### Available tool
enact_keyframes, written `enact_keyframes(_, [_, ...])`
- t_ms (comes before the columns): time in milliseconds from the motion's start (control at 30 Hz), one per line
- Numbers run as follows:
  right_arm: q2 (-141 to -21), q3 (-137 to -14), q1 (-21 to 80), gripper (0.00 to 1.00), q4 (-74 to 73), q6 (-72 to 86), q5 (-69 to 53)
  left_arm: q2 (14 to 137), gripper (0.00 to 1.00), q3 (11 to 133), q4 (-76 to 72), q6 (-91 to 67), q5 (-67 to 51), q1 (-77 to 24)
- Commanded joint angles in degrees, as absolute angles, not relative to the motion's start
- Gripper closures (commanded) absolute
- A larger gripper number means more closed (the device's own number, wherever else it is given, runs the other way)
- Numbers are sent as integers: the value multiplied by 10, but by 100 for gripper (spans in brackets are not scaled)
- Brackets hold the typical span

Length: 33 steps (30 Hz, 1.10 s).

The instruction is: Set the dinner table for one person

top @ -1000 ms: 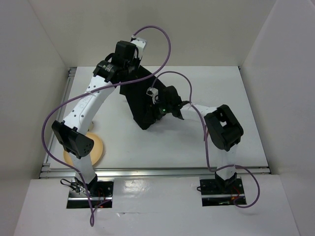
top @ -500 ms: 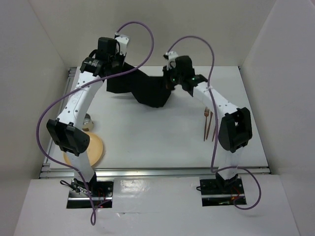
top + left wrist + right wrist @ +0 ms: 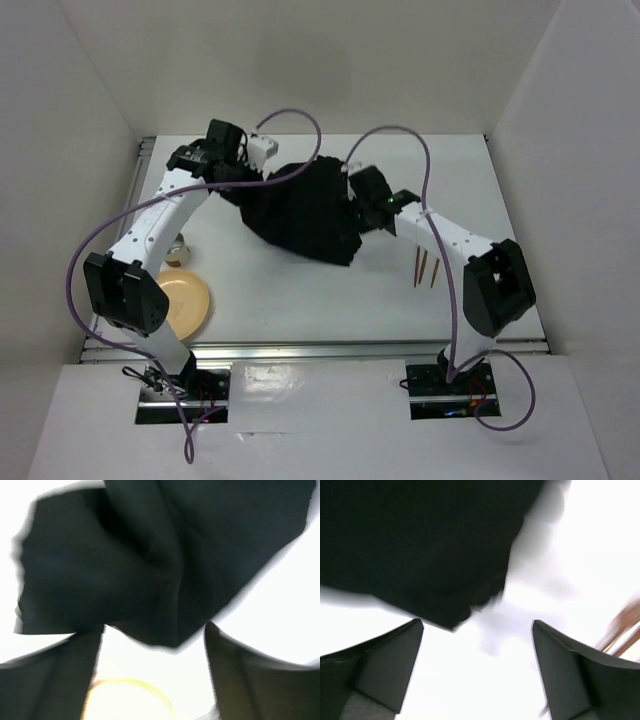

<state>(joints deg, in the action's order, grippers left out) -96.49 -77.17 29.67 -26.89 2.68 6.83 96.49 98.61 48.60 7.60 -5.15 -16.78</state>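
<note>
Top external view: the white desk [image 3: 300, 300] lies under both arms, rimmed by silver rails, with a black cloth [image 3: 300, 210] bunched at its middle (crumpled, not flat). A yellow plate [image 3: 188, 300] sits near-left and brown cutlery [image 3: 427, 268] to the right. The left pincer [image 3: 155, 626] and right pincer [image 3: 477, 622] both have their fingers spread wide, clamping nothing, with the cloth just ahead of each.

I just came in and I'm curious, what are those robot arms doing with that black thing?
They are setting a table for dinner. A black cloth mat is bunched up in the middle of the large white tabletop. The left claw and the right claw are both open beside it, gripping nothing. A round yellow plate waits at the near left, and thin brown utensils lie on the right.
</note>
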Motion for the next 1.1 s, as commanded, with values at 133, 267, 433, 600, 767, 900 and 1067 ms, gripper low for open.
enact_keyframes(133, [-794, -605, 325, 0, -344, 233, -3, 932, 0, 860, 729, 156, -87, -136])
enact_keyframes(267, [-767, -573, 313, 0, -314, 301, -30, 935, 0, 860, 696, 121, -80, -101])
enact_keyframes(433, [-872, -593, 283, 0, -296, 363, -49, 984, 0, 851, 620, 71, -52, -69])
enact_keyframes(600, [-947, -607, 253, 0, -264, 406, -70, 1027, 0, 829, 584, 54, -36, -40])
enact_keyframes(767, [-996, -613, 253, 0, -229, 438, -83, 1038, 0, 806, 567, 54, -21, -40])
enact_keyframes(900, [-1041, -623, 253, 3, -183, 449, -135, 1043, 0, 792, 561, 54, -21, -40])
enact_keyframes(1067, [-1073, -628, 248, 55, -161, 460, -155, 1043, 0, 792, 555, 59, -22, -40])
